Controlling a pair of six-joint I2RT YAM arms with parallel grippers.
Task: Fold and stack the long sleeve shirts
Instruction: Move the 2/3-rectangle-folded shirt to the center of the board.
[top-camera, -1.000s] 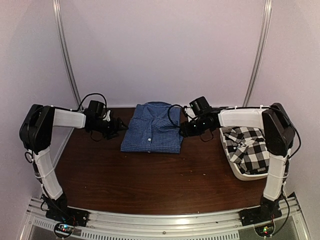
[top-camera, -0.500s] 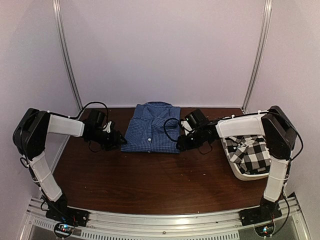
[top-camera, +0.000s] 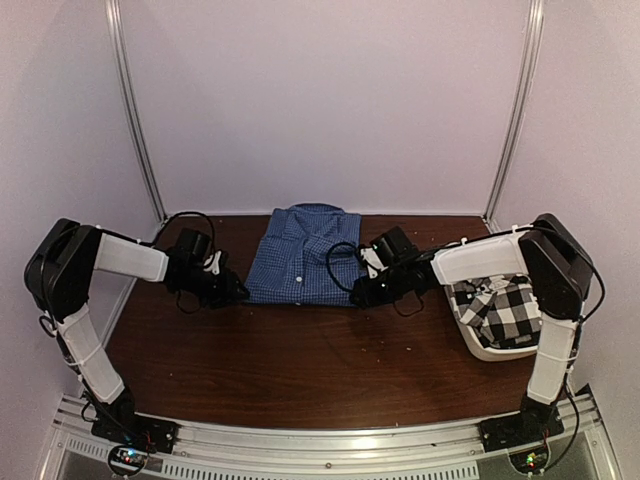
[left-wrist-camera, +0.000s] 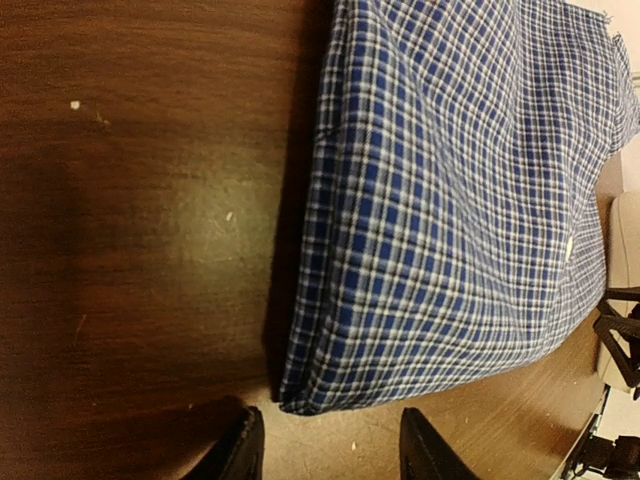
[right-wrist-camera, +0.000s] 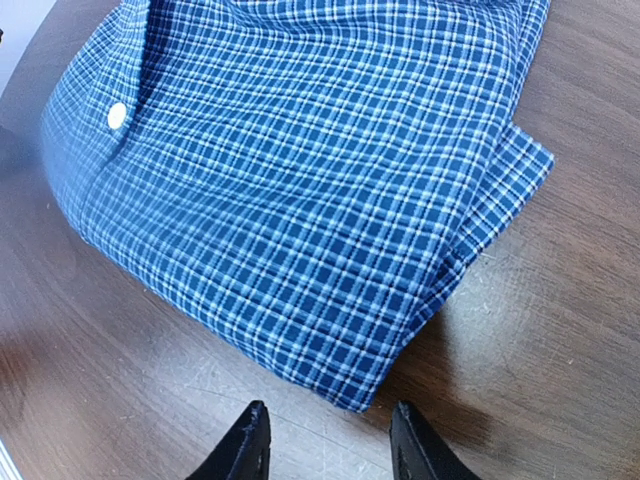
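Note:
The blue gingham shirt (top-camera: 300, 256) lies folded, collar away from me, at the back middle of the table. My left gripper (top-camera: 236, 292) is open at its near left corner; in the left wrist view the gripper (left-wrist-camera: 325, 450) has the shirt's corner (left-wrist-camera: 300, 395) just ahead of its jaws, not touching. My right gripper (top-camera: 360, 296) is open at the near right corner; in the right wrist view the gripper (right-wrist-camera: 325, 445) faces the shirt's corner (right-wrist-camera: 355, 395) just ahead. The black-and-white checked shirt (top-camera: 505, 305) lies crumpled in the white tub (top-camera: 488, 350).
The dark wooden table (top-camera: 300, 370) spreads in front of the folded shirt. The white tub stands at the right edge by the right arm. Metal frame poles (top-camera: 135, 130) rise at the back corners against the white wall.
Both grippers have moved nearer to me along the shirt's sides, to its near corners. The blue shirt looks the same as before.

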